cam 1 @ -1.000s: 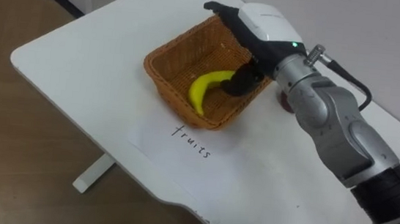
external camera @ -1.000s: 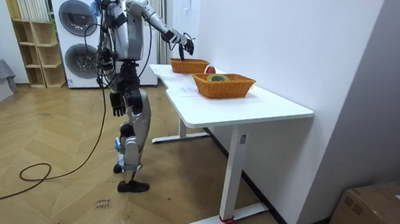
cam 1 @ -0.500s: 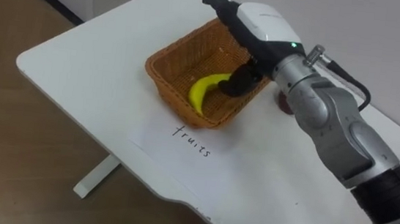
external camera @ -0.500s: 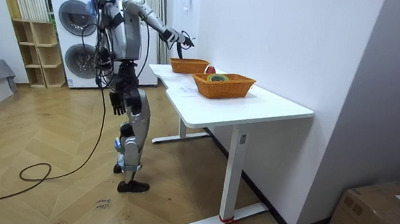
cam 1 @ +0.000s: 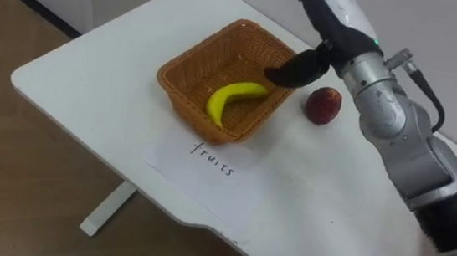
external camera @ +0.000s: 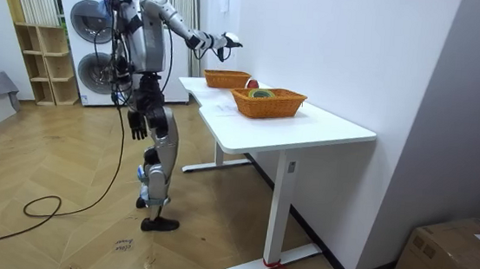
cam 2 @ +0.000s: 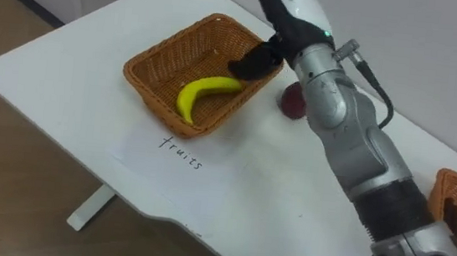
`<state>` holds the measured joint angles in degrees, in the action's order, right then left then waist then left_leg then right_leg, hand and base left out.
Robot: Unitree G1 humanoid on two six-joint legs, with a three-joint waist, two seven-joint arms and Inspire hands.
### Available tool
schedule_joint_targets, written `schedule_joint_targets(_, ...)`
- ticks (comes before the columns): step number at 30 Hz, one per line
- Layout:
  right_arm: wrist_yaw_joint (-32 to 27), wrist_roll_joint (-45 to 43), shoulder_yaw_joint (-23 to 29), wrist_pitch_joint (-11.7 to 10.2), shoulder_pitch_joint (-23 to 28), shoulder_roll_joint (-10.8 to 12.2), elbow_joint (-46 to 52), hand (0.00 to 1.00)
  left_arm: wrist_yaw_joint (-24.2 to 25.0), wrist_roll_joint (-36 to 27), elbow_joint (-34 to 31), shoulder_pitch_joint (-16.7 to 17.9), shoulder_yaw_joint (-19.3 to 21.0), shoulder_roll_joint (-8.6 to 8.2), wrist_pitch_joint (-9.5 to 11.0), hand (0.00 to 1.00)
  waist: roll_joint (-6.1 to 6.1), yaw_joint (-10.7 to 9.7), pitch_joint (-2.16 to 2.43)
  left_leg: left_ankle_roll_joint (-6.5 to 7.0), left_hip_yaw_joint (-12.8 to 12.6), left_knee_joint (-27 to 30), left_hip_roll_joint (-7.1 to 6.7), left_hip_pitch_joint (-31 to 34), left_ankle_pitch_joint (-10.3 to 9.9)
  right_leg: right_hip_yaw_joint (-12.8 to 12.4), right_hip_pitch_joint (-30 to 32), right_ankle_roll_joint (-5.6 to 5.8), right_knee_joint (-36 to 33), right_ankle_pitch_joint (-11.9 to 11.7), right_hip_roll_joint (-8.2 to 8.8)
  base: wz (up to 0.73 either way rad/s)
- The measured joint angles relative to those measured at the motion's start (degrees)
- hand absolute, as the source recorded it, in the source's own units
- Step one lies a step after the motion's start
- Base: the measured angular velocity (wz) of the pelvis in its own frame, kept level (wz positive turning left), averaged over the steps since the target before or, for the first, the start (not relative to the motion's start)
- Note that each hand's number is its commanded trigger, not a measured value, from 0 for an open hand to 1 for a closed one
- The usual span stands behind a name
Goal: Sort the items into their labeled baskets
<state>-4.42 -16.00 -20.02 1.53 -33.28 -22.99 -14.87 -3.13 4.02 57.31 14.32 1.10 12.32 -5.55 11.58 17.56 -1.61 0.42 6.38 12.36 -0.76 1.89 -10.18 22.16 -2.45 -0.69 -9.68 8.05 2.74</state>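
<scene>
One banana in fruit basket, one apple beside it, second basket at right, right hand open, empty.

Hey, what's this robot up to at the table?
It is sorting fruit. The robot stands at a white table, its right hand held empty above the edge of a wicker basket where a banana lies. A red apple sits on the table beside the basket, not yet in it. Its left hand hangs at its side.

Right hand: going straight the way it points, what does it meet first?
Probably the wall behind the table: the right hand is raised above the fruit basket, pointing past it. Depth unclear.
</scene>
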Motion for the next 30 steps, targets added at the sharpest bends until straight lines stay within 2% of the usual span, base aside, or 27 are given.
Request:
schedule_joint_targets(3, -2.0, 0.2, 3.7, -0.2, 2.1, 1.2, 0.4, 0.0, 0.0, 0.0, 0.0, -0.1, 0.9, -0.76, -0.8, 0.0, -1.05, -0.7, 0.51, 0.01, -0.1, 0.0, 0.02, 0.2, 0.0, -0.2, 0.3, 0.0, 0.0, 0.0, 0.0, -0.01)
schedule_joint_targets(4, -2.5, 0.1, 4.4, -0.2, 2.6, 1.2, 0.6, 0.0, 0.0, 0.0, -0.1, 0.0, 1.0, -0.93, -0.9, 0.0, -1.49, -1.2, 0.81, 0.01, -0.4, 0.1, 0.05, 0.2, 0.0, -0.3, 0.4, 0.0, -0.1, 0.0, 0.01, -0.06)
schedule_joint_targets(5, -2.6, 0.0, 4.7, -0.1, 2.9, 1.3, 1.0, 0.0, 0.0, 0.0, -0.1, 0.0, 1.0, -1.03, -0.9, 0.0, -1.71, -1.4, 0.91, 0.01, -0.6, 0.1, 0.08, 0.0, 0.0, -0.5, 0.4, 0.0, -0.1, 0.0, 0.01, -0.19)
schedule_joint_targets(8, -4.4, -0.3, 6.3, -0.2, 6.1, 2.3, 6.4, 0.0, 0.0, 0.0, 0.0, 0.1, 1.1, -1.61, -1.2, 0.0, -3.38, -2.2, 1.21, 0.1, -2.2, -1.1, 0.26, -1.2, 0.0, -1.8, 0.4, 0.0, -0.1, 0.0, -0.04, -0.26)
schedule_joint_targets(10, -4.6, 0.2, 6.4, -0.2, 7.0, 2.6, 7.1, 0.0, 0.0, -0.1, 0.1, 0.1, 1.1, -1.62, -1.1, 0.0, -3.61, -2.9, 1.31, 0.12, -2.8, -1.3, 0.4, -1.8, 0.1, -2.4, 0.3, 0.0, -0.1, 0.0, -0.15, -0.17)
schedule_joint_targets(18, -7.6, 8.5, 8.8, -0.2, 7.7, 3.3, 6.5, 0.0, -0.5, 0.0, 0.1, 0.0, 0.9, -2.25, -1.0, 0.0, -4.3, -6.1, 0.85, 0.24, -3.5, -2.0, 0.44, -3.2, 0.0, -3.2, -0.6, 0.01, -0.2, 0.0, -0.16, -0.06)
schedule_joint_targets(25, -9.1, 9.4, 10.0, -0.2, 9.6, 3.3, 5.4, 0.0, -1.4, 0.1, 0.0, 0.3, 0.9, -2.6, -1.1, 0.0, -4.73, -6.6, 0.61, 0.24, -4.1, -2.1, 0.56, -4.3, 0.0, -3.9, -1.3, 0.01, -0.2, 0.0, -0.25, -0.03)
schedule_joint_targets(29, -9.3, 12.5, 10.1, -0.2, 10.0, 3.6, 3.7, 0.0, -1.5, 0.1, 0.0, 0.8, 0.6, -2.77, -1.1, 0.0, -5.65, -6.5, 0.41, 0.29, -4.6, -2.2, 0.63, -4.7, -0.1, -4.6, -1.6, 0.01, -0.2, 0.0, -0.32, -0.07)
schedule_joint_targets(30, -9.5, 13.7, 10.1, -0.2, 10.0, 3.9, 2.9, 0.0, -1.6, 0.1, 0.0, 0.8, 0.3, -2.88, -1.2, 0.0, -5.93, -6.5, 0.52, 0.3, -4.8, -2.1, 0.64, -4.8, -0.1, -4.7, -1.6, 0.0, -0.2, 0.0, -0.33, -0.04)
